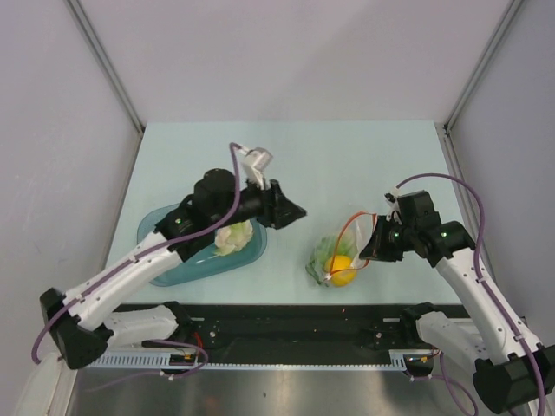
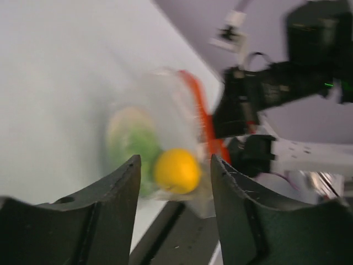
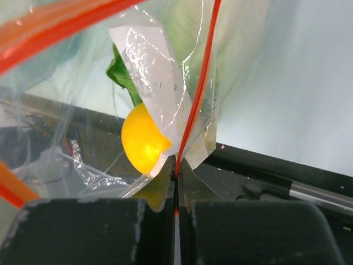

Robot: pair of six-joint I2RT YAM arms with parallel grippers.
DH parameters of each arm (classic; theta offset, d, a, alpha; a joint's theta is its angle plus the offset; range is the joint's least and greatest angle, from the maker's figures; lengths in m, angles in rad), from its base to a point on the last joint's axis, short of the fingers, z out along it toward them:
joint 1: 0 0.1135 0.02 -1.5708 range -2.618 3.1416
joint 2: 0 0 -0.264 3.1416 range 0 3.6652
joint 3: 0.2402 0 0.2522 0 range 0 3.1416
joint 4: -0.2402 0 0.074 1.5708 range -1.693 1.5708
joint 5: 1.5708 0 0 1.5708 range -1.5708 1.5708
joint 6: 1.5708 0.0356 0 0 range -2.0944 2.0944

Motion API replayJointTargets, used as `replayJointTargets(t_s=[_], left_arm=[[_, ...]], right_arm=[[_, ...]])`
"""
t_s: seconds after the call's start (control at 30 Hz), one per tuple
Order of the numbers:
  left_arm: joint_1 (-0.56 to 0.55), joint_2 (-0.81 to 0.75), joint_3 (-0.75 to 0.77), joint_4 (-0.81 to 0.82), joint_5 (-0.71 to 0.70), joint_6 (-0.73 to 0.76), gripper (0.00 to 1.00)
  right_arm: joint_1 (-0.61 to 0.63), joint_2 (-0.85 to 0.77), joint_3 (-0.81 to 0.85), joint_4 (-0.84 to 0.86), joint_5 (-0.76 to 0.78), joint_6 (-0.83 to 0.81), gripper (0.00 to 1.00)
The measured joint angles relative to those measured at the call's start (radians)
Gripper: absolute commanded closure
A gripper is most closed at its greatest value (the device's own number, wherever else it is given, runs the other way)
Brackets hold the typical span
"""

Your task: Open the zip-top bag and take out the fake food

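The zip-top bag (image 1: pixel 340 256) is seen held up by one edge. The right tool (image 3: pixel 176 187) is clamped on the red zip strip (image 3: pixel 193 105) at the bag's right edge. The left tool (image 2: pixel 175 163) is held open and empty, left of the bag and apart from it. A yellow fruit (image 1: pixel 342 269) and green lettuce (image 1: pixel 325 253) are inside the bag. A cauliflower (image 1: pixel 232 237) is in the teal tray (image 1: pixel 165 269), farther left.

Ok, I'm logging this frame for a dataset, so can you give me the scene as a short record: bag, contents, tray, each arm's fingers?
bag: zip-top bag, right of centre, held at one edge
in bag: yellow fruit, green lettuce
tray: teal tray, holds cauliflower
left gripper: fingers open, empty, pointing toward the bag
right gripper: fingers shut on the bag's edge at its red strip
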Motion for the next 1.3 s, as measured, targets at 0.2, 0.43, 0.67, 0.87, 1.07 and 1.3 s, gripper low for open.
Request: replayJointTargets(t_s=[0.2, 0.43, 0.67, 0.87, 1.07, 1.3], left_arm=[[-0.241, 0.253, 0.253, 0.065, 0.063, 0.040, 0.72], [-0.364, 0.495, 0.525, -0.104, -0.001, 0.116, 0.82], [-0.357, 0.705, 0.794, -0.387, -0.068, 0.179, 0.89], [-0.357, 0.779, 0.791, -0.529, -0.113, 0.195, 0.87], [-0.357, 0.800, 0.751, -0.547, -0.116, 0.196, 0.65], [-0.357, 0.809, 0.642, -0.549, -0.119, 0.200, 0.45]], right_arm=[[0.000, -0.001, 0.065, -0.011, -0.010, 0.016, 1.00], [0.000, -0.010, 0.136, -0.032, -0.013, 0.035, 1.00], [0.000, -0.021, 0.141, -0.047, -0.017, 0.055, 1.00], [0.000, -0.029, 0.141, -0.049, -0.017, 0.061, 1.00], [0.000, -0.047, 0.141, -0.054, -0.017, 0.068, 1.00], [0.000, -0.048, 0.141, -0.062, -0.016, 0.068, 1.00]])
